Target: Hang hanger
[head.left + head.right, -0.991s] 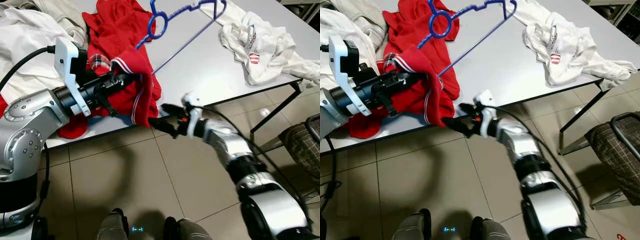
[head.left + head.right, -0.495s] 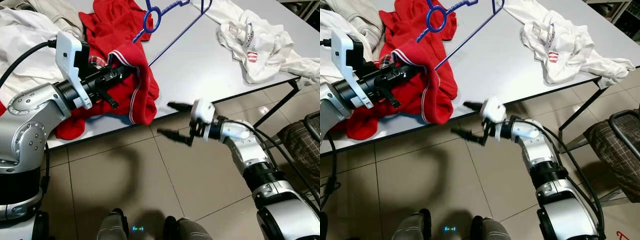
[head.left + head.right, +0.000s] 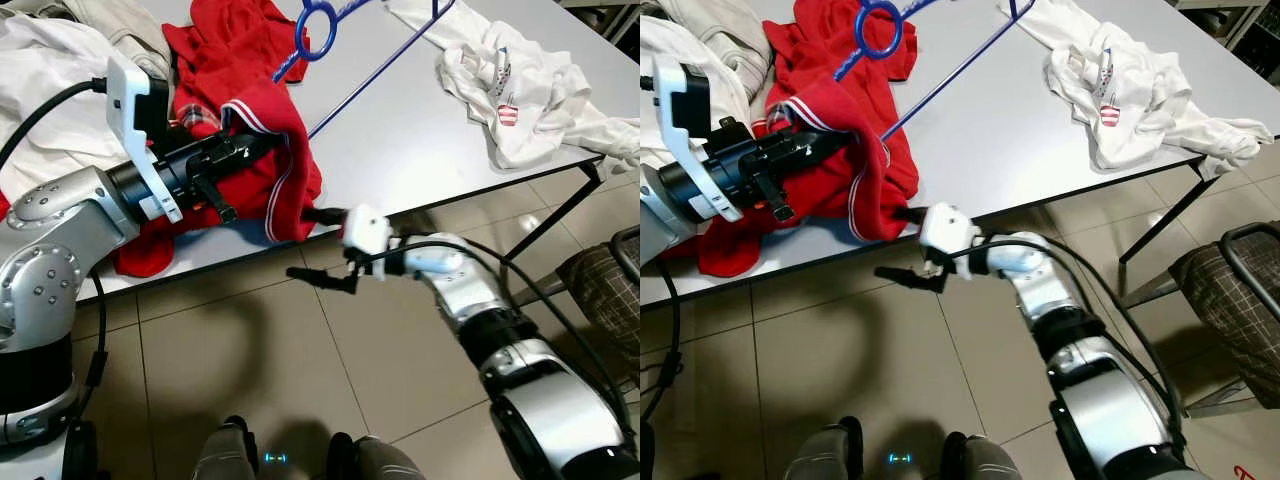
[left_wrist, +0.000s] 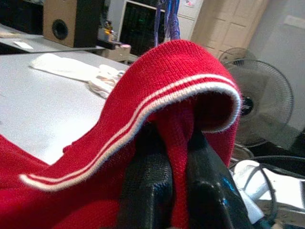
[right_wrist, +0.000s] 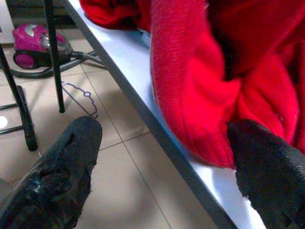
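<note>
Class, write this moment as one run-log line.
left gripper: shut on red knitted sweater | right gripper: open at grey table edge below sweater | blue wire hanger: raised above table

1 blue hanger [image 3: 345, 30], 1 red garment [image 3: 245, 90], 2 white garments [image 3: 520, 85], 1 table [image 3: 420, 130].

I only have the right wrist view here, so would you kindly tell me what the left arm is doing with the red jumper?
Observer: The left pincer is shut on the red jumper, pinching its striped hem above the table.
Operator: Thank you. Where is the hanger?
Observer: The blue hanger stands up above the table, its lower end in the red jumper.
Operator: And how does my right arm stand relative to the jumper?
Observer: The right pincer is open at the table's edge, just below the hanging fold of the jumper.
</note>
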{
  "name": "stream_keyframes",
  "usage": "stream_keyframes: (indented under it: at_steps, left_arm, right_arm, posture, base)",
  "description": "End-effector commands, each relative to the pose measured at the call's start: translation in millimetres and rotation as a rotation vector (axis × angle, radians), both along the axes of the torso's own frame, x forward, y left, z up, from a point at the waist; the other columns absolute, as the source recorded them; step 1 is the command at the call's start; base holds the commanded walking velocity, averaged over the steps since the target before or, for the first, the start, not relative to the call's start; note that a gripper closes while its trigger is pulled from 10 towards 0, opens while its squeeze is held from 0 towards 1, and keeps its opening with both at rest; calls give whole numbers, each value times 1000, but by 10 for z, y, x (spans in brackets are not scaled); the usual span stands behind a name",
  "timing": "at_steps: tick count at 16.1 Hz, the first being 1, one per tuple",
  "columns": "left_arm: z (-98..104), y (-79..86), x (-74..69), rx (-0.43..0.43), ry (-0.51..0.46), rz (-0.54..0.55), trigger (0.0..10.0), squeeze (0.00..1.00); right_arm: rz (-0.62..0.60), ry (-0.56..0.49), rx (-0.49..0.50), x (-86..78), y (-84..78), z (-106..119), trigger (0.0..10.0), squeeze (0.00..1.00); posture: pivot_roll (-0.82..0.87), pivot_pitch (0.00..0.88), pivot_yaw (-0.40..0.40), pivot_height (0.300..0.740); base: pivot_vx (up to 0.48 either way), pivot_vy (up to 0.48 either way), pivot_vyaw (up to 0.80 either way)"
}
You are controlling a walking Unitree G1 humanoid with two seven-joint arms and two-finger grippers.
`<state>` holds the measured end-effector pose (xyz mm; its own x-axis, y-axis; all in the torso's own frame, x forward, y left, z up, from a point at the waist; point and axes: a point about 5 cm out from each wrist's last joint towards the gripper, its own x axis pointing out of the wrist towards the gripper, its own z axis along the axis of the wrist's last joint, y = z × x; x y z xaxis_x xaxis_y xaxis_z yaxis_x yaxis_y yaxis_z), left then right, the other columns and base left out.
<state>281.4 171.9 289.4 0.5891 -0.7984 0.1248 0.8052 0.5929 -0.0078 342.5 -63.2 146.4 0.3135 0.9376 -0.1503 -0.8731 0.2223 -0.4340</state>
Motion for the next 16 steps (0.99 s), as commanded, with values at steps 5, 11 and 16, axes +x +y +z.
stream_keyframes:
  at_steps: [5, 11, 16]
  left_arm:
    - [195, -81, -121, -57, -33, -90, 0, 0]
    - [232, -68, -137, -76, -21, -105, 0, 0]
    - [233, -56, -138, -77, -17, -100, 0, 0]
  right_arm:
    - [-57, -13, -10, 71, 19, -9, 0, 0]
    - [-137, -19, 9, 122, -7, -26, 0, 0]
    - [-154, 0, 37, 138, -9, -20, 0, 0]
  posture:
    - [169, 213, -131, 740]
    - [183, 195, -129, 740]
    - [186, 192, -127, 740]
  base:
    - [0, 0, 0]
    - [0, 0, 0]
    - [0, 0, 0]
